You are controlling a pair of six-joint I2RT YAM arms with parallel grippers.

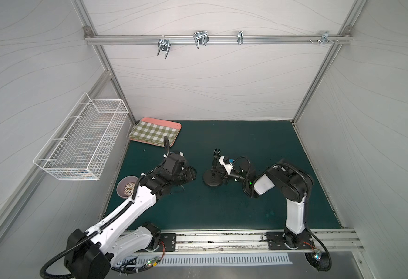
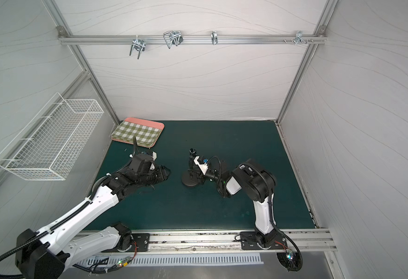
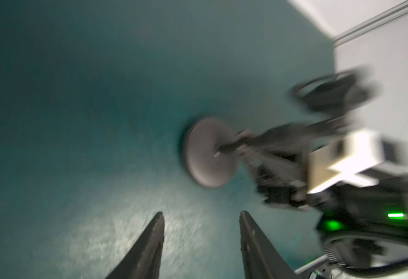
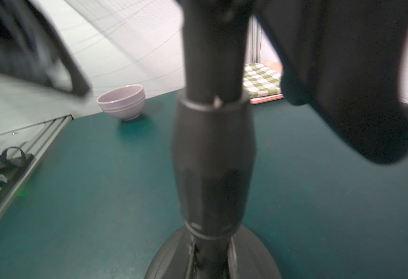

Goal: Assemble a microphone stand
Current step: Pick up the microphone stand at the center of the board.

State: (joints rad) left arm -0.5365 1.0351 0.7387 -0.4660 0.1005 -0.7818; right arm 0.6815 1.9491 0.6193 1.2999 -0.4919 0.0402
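- White-panelled enclosure with a dark green mat [image 1: 222,207] as the work surface. A white wire basket [image 1: 82,142] hung on the side wall, well clear of everything.
- Checked tray [image 1: 171,121] sat in the far corner of the mat with no gripper near it.
- Right gripper [image 1: 219,172] was clamped tight on the rod [image 1: 214,162], low down, just above the base [image 1: 213,182].
- Left gripper [image 3: 201,213] was partly open and empty. It pointed at the base from close by without touching. Its wrist view was blurred.
- Microphone stand [image 2: 189,180] stood mid-mat: base flat on the mat, rod upright at its centre, U-shaped clip [image 1: 217,152] on top.
- Right wrist view showed the rod's collar above the fingers, not the base hub. Couldn't tell whether the joint was fully seated.
- Lilac bowl [image 4: 122,103] sat beside the left forearm with something in it, contents unclear.
- Risks, my read:
- Nothing held the base. Twisting the rod to tighten would likely just spin the base on the mat, leaving the joint loose.
- Releasing the right grip on a loose joint could let the rod lean or tip out.
- At that half-width, the left gripper coming in could catch the base rim and shove it, levering the rod against the right grip.
- A left forearm sweep could knock the bowl.
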